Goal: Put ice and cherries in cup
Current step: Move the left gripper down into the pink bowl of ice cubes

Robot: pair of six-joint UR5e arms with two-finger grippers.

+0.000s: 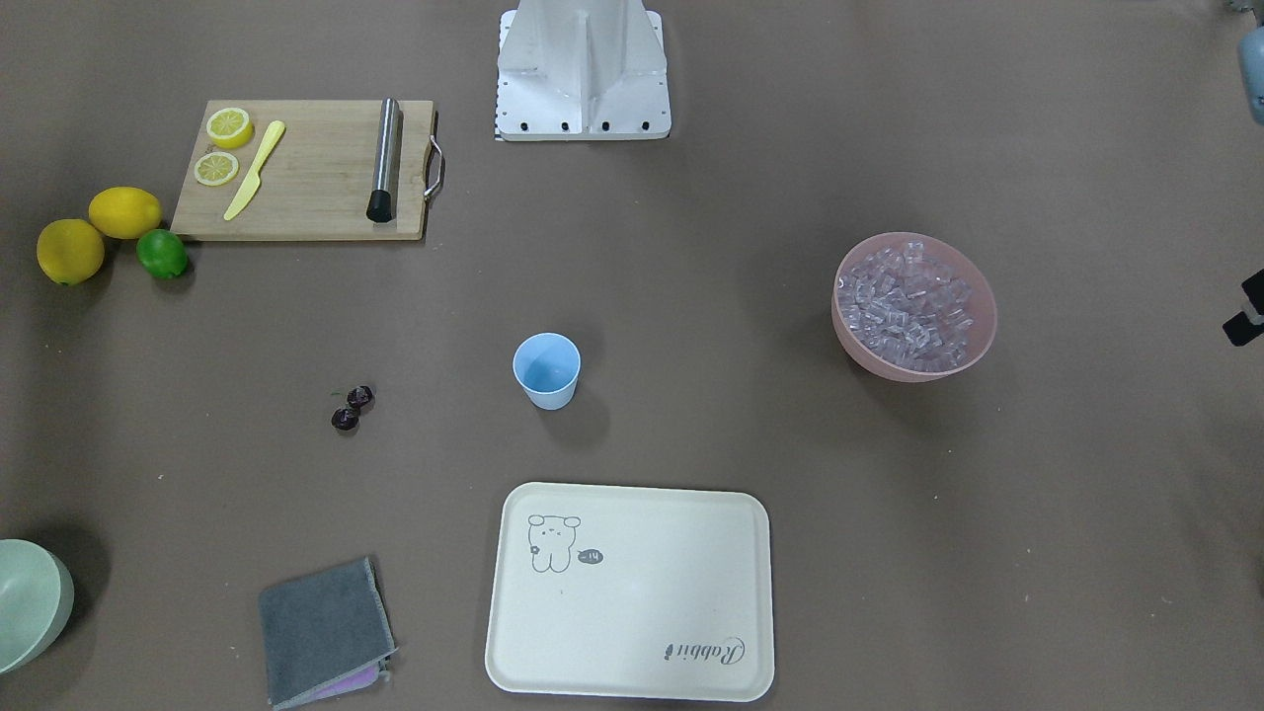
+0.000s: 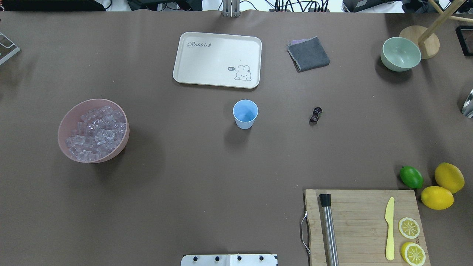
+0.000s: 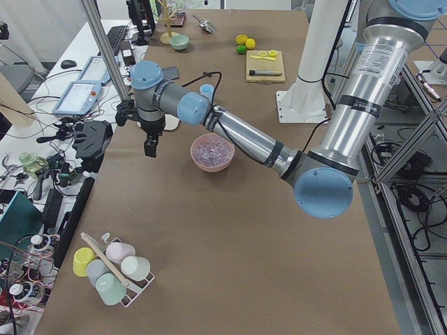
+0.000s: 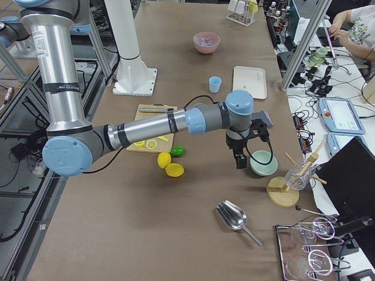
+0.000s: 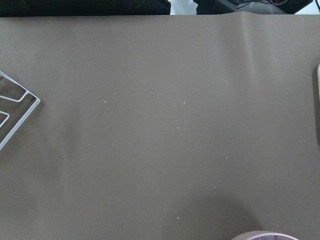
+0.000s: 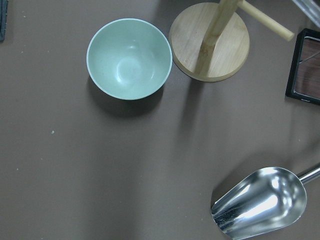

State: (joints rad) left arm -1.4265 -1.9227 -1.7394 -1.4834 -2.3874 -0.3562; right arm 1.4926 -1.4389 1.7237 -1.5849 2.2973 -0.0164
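The light blue cup (image 1: 546,370) stands upright and empty mid-table, also in the overhead view (image 2: 245,113). The two dark cherries (image 1: 352,407) lie on the table to its side (image 2: 316,114), apart from it. The ice (image 1: 908,308) fills a pink bowl (image 2: 68,120) on the cup's other side. My left gripper (image 3: 150,145) hangs above the table beyond the pink bowl; only a part of it shows at the front view's edge (image 1: 1246,321). My right gripper (image 4: 240,159) hangs beside the pale green bowl (image 4: 262,163). The left one is open; I cannot tell whether the right one is open or shut.
A cream tray (image 1: 632,592) and a grey cloth (image 1: 321,632) lie past the cup. A cutting board (image 1: 306,168) holds lemon slices, a yellow knife and a steel rod; lemons and a lime (image 1: 161,254) sit beside it. A metal scoop (image 6: 260,202) and a wooden stand (image 6: 210,42) are near the green bowl.
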